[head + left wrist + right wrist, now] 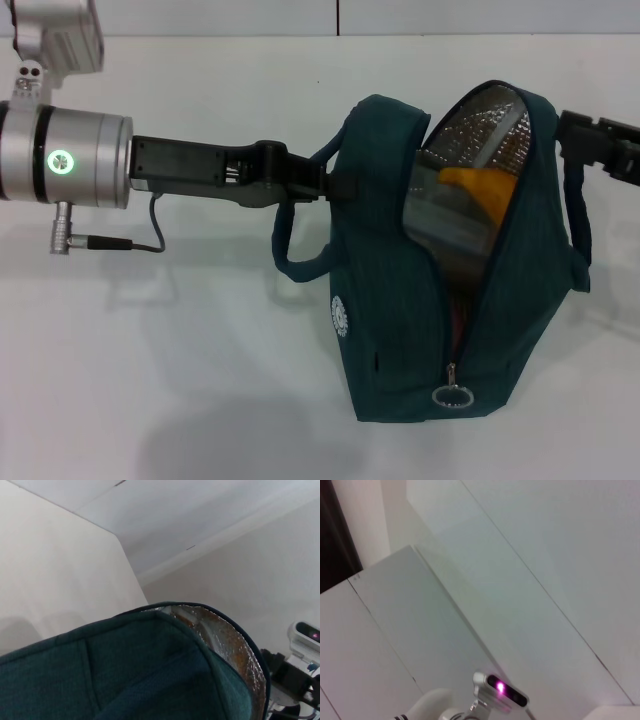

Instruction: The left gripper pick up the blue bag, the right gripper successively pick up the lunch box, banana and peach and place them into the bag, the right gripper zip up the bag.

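Above the table's (150,350) middle, the left gripper (335,185) pinches the blue bag's (400,340) handle. Inside lie the lunch box (450,215) and banana (485,185); peach unseen, zip open. Right gripper (600,145) beside it, fingers unclear.

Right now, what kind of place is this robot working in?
Probably a lab or test room: a plain white table, bare pale wall panels, and only the blue bag held by the left hand.

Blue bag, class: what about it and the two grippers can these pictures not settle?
- Blue bag contents: head view shows the banana, lunch box and a bit of something red; its walls hide the rest.
- Left gripper: fingertips hidden behind the bag's edge.
- Right gripper: bag and picture edge cut it off; its wrist view shows only walls.
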Controlling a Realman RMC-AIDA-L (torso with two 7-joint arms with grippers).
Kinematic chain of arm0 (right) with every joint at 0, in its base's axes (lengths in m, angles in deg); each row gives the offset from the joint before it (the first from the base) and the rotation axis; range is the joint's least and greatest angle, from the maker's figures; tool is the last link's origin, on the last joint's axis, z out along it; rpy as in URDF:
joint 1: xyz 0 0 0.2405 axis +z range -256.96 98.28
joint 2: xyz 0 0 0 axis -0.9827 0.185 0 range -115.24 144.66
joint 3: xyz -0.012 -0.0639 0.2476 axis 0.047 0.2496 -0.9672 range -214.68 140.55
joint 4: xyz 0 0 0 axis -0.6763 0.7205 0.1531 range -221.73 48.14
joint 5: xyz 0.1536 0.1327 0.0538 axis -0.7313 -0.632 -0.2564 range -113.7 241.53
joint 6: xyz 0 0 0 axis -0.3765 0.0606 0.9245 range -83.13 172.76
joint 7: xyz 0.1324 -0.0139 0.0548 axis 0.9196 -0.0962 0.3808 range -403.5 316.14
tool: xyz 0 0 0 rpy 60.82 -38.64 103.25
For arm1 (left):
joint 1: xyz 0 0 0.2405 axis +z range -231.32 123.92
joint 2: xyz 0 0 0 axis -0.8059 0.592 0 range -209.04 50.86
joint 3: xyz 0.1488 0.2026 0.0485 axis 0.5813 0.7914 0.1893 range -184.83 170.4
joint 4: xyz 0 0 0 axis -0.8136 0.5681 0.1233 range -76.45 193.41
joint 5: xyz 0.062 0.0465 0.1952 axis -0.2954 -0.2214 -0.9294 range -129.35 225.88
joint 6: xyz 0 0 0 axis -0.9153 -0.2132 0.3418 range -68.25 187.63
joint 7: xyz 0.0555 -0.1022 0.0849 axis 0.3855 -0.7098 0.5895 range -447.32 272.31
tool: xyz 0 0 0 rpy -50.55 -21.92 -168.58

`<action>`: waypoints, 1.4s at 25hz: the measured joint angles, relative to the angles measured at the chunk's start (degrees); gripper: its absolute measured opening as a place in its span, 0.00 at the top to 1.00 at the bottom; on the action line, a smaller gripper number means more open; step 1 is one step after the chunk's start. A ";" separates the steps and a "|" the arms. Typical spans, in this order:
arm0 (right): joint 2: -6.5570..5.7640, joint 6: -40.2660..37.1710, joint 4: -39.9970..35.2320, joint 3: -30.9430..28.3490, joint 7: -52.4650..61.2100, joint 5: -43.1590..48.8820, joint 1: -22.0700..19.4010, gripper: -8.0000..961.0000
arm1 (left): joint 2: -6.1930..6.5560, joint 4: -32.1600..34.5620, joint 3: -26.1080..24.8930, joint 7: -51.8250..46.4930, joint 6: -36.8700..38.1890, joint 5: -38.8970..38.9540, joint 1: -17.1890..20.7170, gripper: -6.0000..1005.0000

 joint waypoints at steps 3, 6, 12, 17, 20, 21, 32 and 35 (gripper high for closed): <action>-0.01 -2.28 0.26 -1.07 -1.57 -0.21 -0.67 0.66 | 0.00 -0.02 0.01 0.01 -0.41 -0.42 0.00 0.96; -0.01 -4.84 0.33 -1.30 -4.14 0.03 -1.37 0.51 | 0.00 -0.38 0.07 0.06 -1.06 -0.51 0.02 0.96; 0.68 -10.00 3.00 -0.67 -15.41 3.45 -4.05 0.23 | -0.10 -1.49 0.09 0.56 -2.68 -0.53 0.08 0.96; 0.94 -10.93 9.56 -0.65 -25.72 7.83 -4.49 0.15 | -0.42 -1.59 0.01 0.93 -3.52 -0.46 0.08 0.96; 0.97 -12.74 14.47 -0.47 -34.82 9.26 -4.86 0.15 | -0.50 -1.59 0.01 1.19 -3.76 -0.49 0.08 0.96; 0.98 -13.02 15.59 -0.33 -36.96 9.28 -5.11 0.15 | -0.51 -1.59 0.03 1.21 -3.90 -0.51 0.08 0.96; 1.12 -3.34 25.54 1.47 -49.19 15.32 -5.62 0.15 | -0.54 -1.58 0.09 1.24 -4.28 -0.49 0.00 0.96; 1.13 -2.08 26.65 2.48 -52.42 16.40 -5.86 0.15 | -0.53 -1.58 0.09 1.25 -4.38 -0.52 -0.10 0.96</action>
